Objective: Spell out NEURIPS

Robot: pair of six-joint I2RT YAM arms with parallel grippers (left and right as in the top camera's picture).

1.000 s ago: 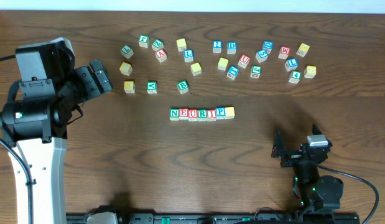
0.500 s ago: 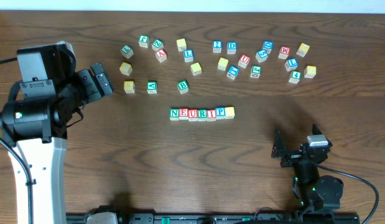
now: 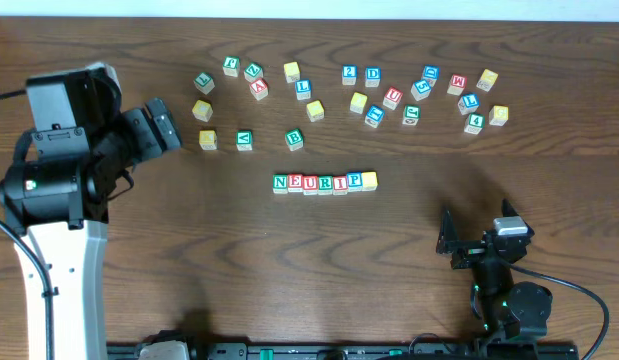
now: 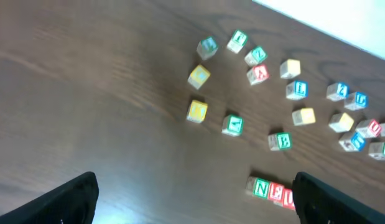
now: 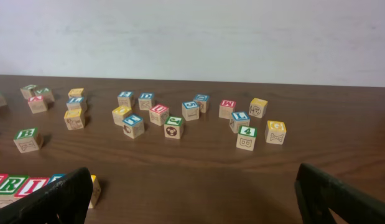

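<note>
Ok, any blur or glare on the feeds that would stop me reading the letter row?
Overhead: evenly lit, no glare, the row reads N E U R I P, last cube showing yellow. Left wrist: soft and blurred, only N, E and part of the U show at the bottom edge. Right wrist: sharper, soft short shadows, row clipped at the lower left corner.

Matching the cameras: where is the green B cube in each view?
Overhead: green B cube, left of centre, just above the NEURIP row.
Left wrist: lower right, above the row's N.
Right wrist: far left, above the row.
Shared landmark: that row, at left wrist's bottom edge and right wrist's lower left.
</note>
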